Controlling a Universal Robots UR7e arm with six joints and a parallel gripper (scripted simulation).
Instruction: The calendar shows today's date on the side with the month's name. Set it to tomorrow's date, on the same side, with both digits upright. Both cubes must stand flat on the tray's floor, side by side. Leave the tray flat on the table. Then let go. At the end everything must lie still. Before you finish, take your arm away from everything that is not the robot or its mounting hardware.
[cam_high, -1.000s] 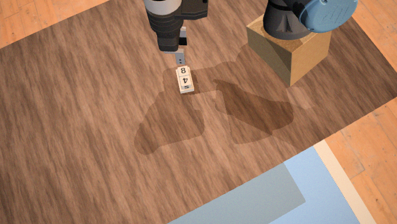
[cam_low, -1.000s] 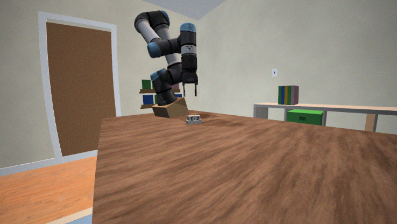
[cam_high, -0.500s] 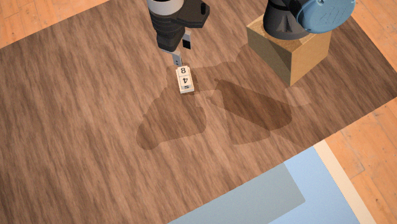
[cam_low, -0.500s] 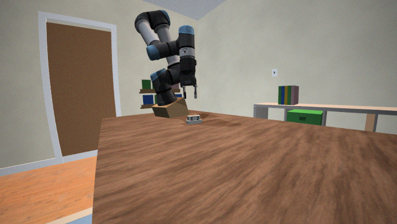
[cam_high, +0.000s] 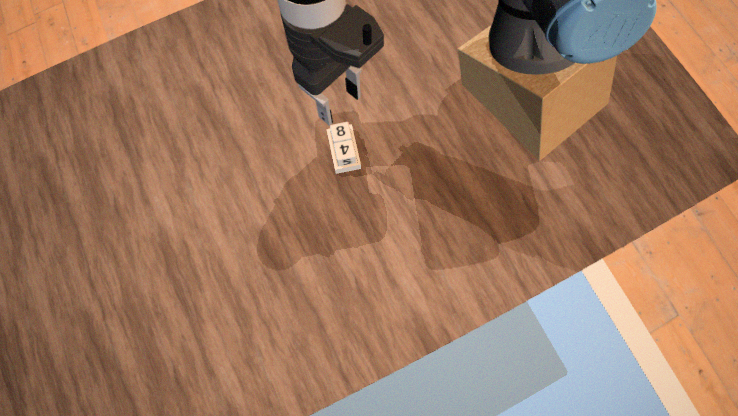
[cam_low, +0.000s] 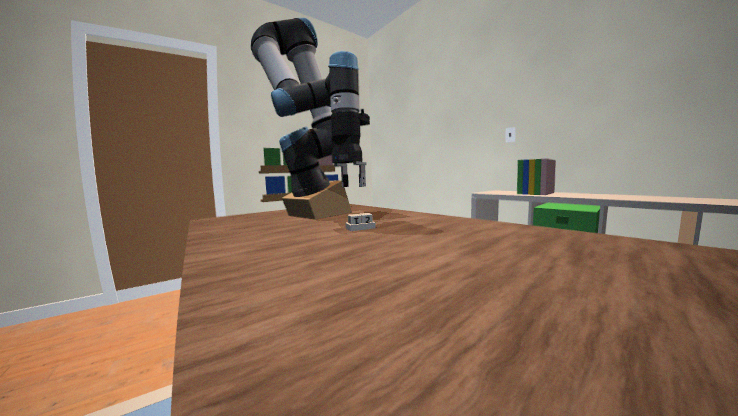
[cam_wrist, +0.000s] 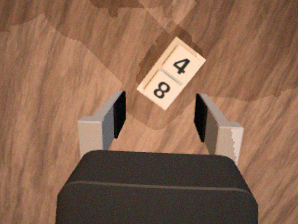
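Observation:
The calendar (cam_high: 343, 147) is a small pale tray holding two cubes side by side, standing on the wooden table. The top faces read 8 (cam_high: 340, 130) and 4 (cam_high: 344, 150). A side face of the 4 cube, with a dark digit on it, shows at the tray's near side. In the exterior view the calendar (cam_low: 360, 225) shows two digits on its side, too small to read surely. My gripper (cam_high: 338, 98) (cam_low: 354, 176) hangs open and empty above the calendar, well clear of it. In the wrist view the calendar (cam_wrist: 172, 74) lies skewed, just ahead of the open fingers.
The arm's base stands on a wooden block (cam_high: 542, 103) on the table, to the right of the calendar. The table's edge runs near the block's right side. A blue mat (cam_high: 542, 351) lies on the floor beyond the table's front edge.

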